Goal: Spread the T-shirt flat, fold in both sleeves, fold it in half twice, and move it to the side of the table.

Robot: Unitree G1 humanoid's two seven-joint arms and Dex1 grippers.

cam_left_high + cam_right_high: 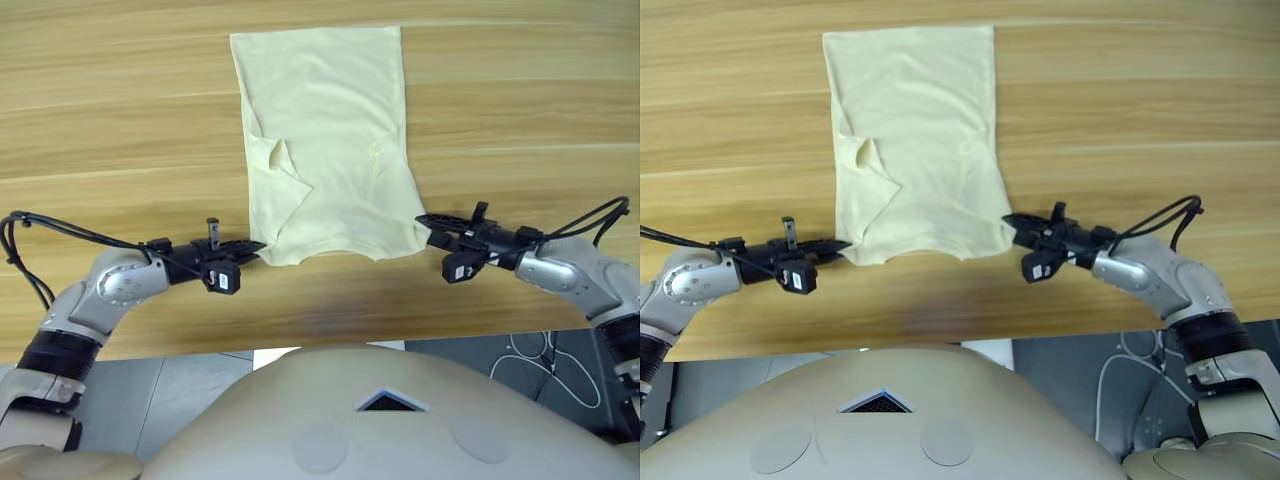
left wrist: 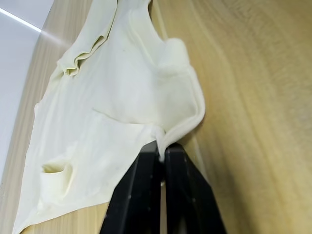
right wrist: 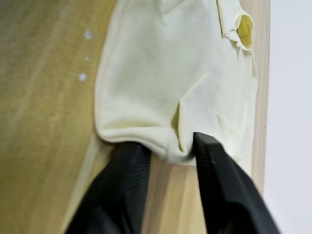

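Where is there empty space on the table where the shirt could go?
There is bare wood on both sides of the T-shirt: the table to the left of the shirt's left edge, and the stretch to the right of its right edge. The near edge is crowded, with the left gripper and right gripper at the shirt's near corners.

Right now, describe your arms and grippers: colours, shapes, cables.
The left arm and right arm are rounded silver-grey shells with black wrists, each trailing a looping black cable. The left gripper and right gripper have two slim, black, tapering fingers, with a small black box beneath.
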